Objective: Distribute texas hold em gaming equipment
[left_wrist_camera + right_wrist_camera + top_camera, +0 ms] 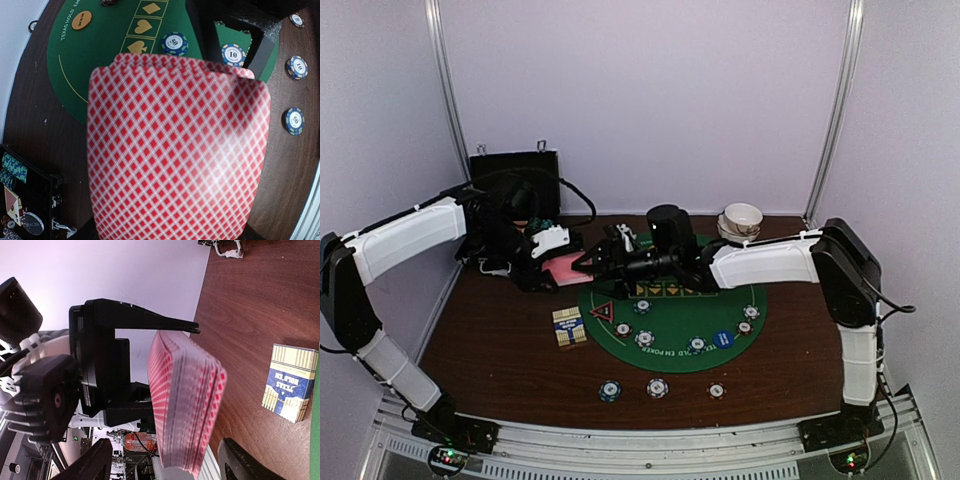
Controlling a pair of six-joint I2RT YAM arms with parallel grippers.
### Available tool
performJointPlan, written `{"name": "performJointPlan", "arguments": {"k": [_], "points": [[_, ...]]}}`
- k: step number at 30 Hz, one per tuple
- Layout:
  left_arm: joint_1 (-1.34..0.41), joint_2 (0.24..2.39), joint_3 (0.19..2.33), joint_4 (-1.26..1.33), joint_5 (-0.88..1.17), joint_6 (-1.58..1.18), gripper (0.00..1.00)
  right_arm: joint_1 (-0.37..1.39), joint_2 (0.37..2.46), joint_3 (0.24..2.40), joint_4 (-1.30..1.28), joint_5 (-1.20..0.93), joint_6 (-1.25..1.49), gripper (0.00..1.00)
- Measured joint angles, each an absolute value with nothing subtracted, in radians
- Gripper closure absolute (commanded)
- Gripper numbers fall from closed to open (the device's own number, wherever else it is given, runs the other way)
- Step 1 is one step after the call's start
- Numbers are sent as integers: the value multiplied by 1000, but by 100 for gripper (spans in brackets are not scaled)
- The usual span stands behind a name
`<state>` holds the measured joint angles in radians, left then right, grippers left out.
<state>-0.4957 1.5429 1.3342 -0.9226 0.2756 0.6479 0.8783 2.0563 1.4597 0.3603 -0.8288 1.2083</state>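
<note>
My left gripper (pixel 548 266) is shut on a deck of pink-backed playing cards (pixel 563 268), held above the table left of the green mat (pixel 670 355). The deck fills the left wrist view (pixel 177 150) and hides the fingers. My right gripper (pixel 588 264) is open, its fingers (pixel 245 460) either side of the deck's edge (pixel 185 400), apart from it. Several poker chips (pixel 645 339) lie on the mat; three chips (pixel 657 387) lie in front of it. A red-black triangle marker (pixel 602 310), a blue button (pixel 722 338) and an orange button (pixel 81 20) lie on the mat.
A card box (pixel 569 326) lies left of the mat and also shows in the right wrist view (pixel 290 382). An open black case (pixel 515 175) stands at the back left. Stacked white bowls (pixel 741 220) stand at the back right.
</note>
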Motion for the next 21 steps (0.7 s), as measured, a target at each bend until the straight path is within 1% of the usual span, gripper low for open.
{"name": "performJointPlan", "arguments": {"k": [3,5,7,12,15,16,18,19,20,21], "points": [[-501,1542,1335,-923,277,648,100,878,2077,1482,376,-834,1224,30],[-503,1542,1336,-923,278,648,100,878,2091,1498,393,-834,1237,36],[-504,1542,1336,-925,281,648,100,878,2106,1510,417,-835,1254,45],[-505,1541,1336,-930,281,649,100,878,2132,1525,445,-838,1287,72],[-506,1539,1337,-933,281,649,97,878,2138,1532,445,-841,1295,83],[-506,1537,1338,-933,281,649,91,878,2140,1533,445,-841,1302,86],[-506,1535,1338,-935,281,649,54,878,2141,1534,448,-846,1306,93],[-506,1535,1338,-936,281,649,18,878,2141,1535,449,-849,1312,96],[-506,1535,1338,-937,281,649,5,878,2141,1536,449,-850,1308,98],[-506,1535,1339,-936,281,653,3,879,2142,1536,446,-850,1310,99]]}}
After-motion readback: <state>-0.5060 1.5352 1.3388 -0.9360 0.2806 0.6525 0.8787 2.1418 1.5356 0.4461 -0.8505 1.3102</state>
